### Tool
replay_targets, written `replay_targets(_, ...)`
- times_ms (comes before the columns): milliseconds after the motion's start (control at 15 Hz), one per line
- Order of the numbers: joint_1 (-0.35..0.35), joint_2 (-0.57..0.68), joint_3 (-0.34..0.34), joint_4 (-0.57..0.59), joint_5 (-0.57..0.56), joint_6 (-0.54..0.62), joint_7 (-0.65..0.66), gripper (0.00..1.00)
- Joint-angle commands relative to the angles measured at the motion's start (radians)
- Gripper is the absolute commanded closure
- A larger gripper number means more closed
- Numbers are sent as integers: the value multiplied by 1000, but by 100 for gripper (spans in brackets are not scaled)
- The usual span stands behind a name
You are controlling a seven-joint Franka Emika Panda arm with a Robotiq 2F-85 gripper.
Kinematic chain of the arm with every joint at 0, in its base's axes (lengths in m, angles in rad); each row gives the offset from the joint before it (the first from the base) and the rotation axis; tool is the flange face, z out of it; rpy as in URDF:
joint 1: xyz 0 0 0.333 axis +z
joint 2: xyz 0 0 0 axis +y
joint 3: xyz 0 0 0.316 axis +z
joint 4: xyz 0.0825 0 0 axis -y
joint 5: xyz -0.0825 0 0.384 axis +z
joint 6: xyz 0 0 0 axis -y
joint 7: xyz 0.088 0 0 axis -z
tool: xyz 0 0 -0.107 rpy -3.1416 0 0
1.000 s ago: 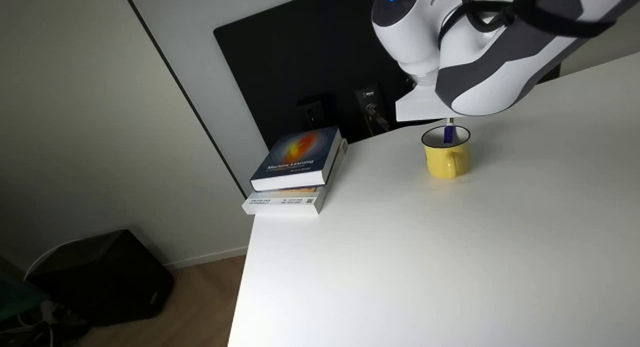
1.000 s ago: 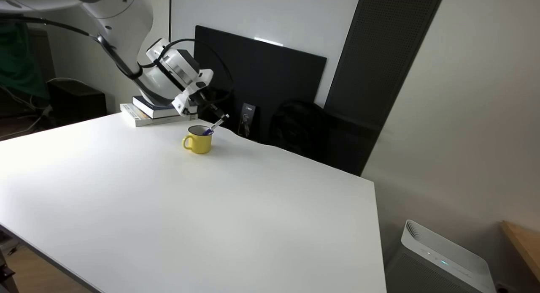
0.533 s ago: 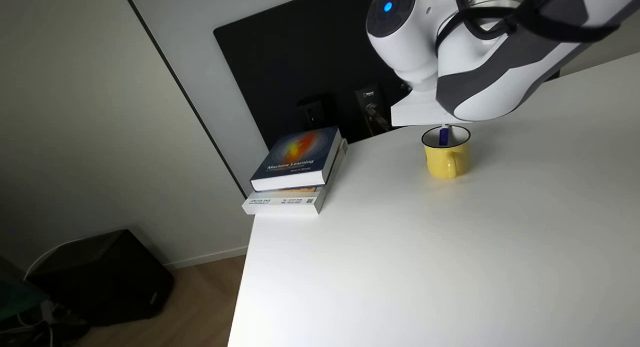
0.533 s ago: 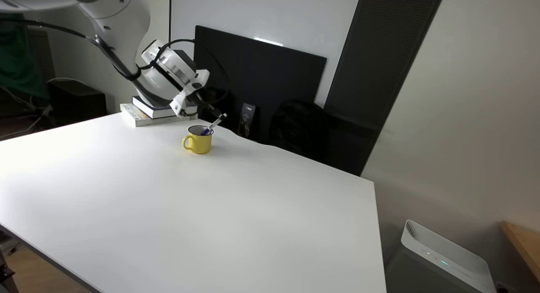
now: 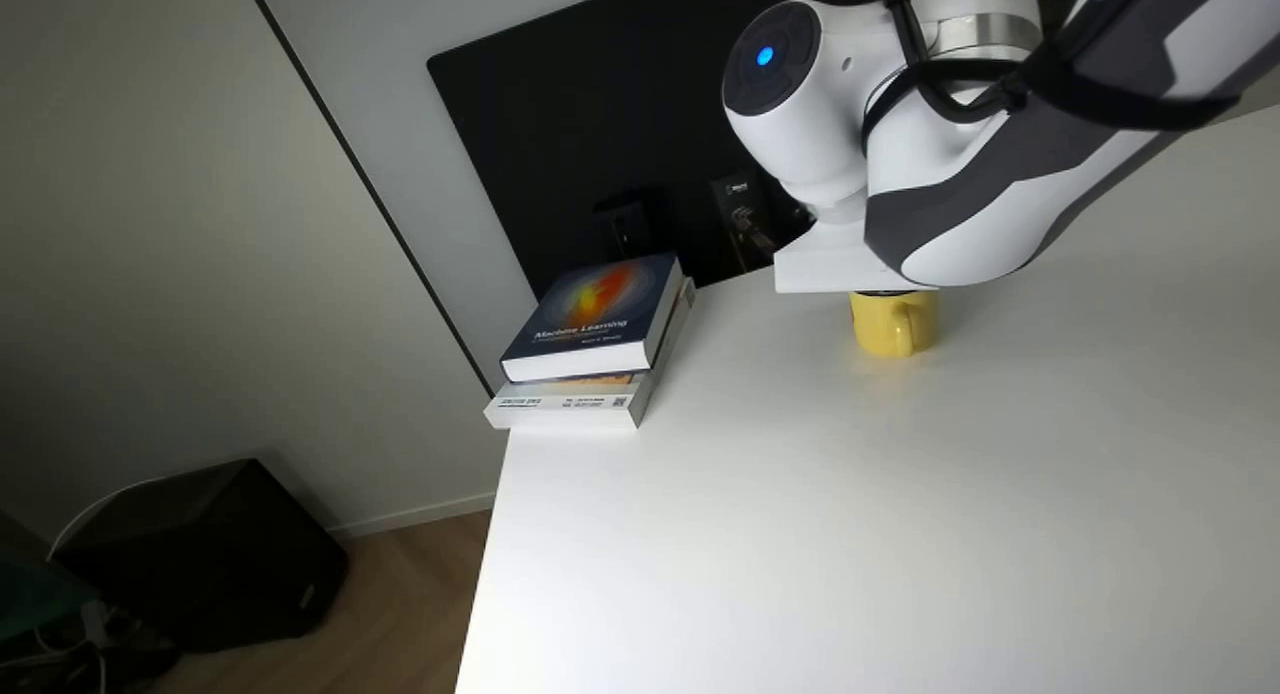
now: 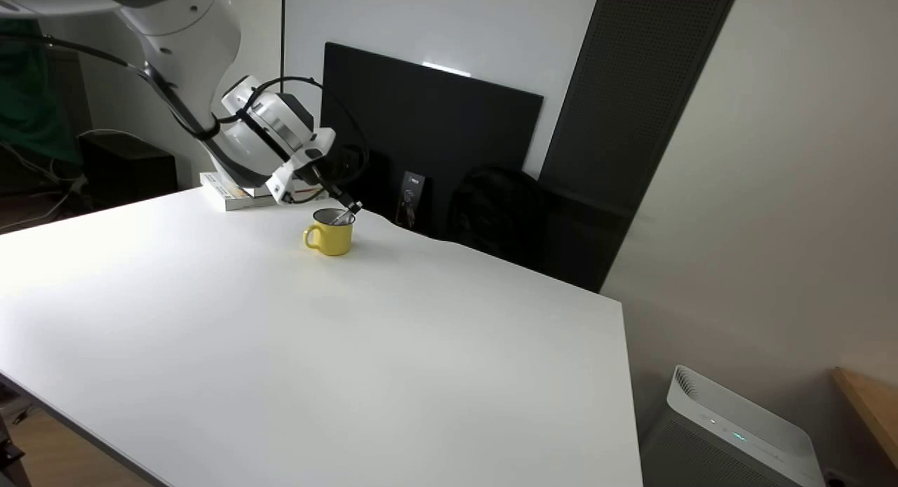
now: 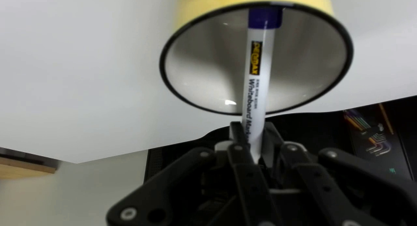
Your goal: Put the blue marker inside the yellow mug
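The yellow mug (image 5: 880, 326) stands upright on the table and shows in both exterior views (image 6: 332, 242). In the wrist view its dark rim and pale inside (image 7: 208, 76) face the camera. The blue marker (image 7: 255, 89) has a white barrel and a dark blue-purple cap. Its cap end is inside the mug, close to the inner wall; contact is unclear. It leans through the mouth in an exterior view (image 6: 342, 218). My gripper (image 7: 253, 131) is shut on the barrel's far end, just outside the rim (image 6: 353, 205). In an exterior view, the arm hides the marker and fingers.
Two stacked books (image 5: 590, 324) lie at the table's corner beside the mug. The table's back edge (image 6: 428, 236) runs close behind the mug. A black panel (image 6: 435, 122) and a small dark box (image 6: 410, 198) stand beyond it.
My arm and gripper have moved down toward the mug, carrying the marker. The cap has gone deeper into the mug. The mug and books have not moved.
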Motion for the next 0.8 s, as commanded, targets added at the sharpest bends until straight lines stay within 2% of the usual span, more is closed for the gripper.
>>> replay_targets(0, 2, -32, 10, -46, -26, -6, 45, 72)
replay_targets(67, 0, -34, 11, -47, -25, -9, 43, 56)
replay_targets(200, -1, -35, 10, -50, -26, -10, 44, 45)
replay_targets(533, -17, -51, 11, -41, -16, -25, 38, 9)
replay_targets(600, -23, -60, 12, -39, -13, -29, 37, 3)
replay_targets(733, -49, -90, 37, -42, 10, -56, -1, 0)
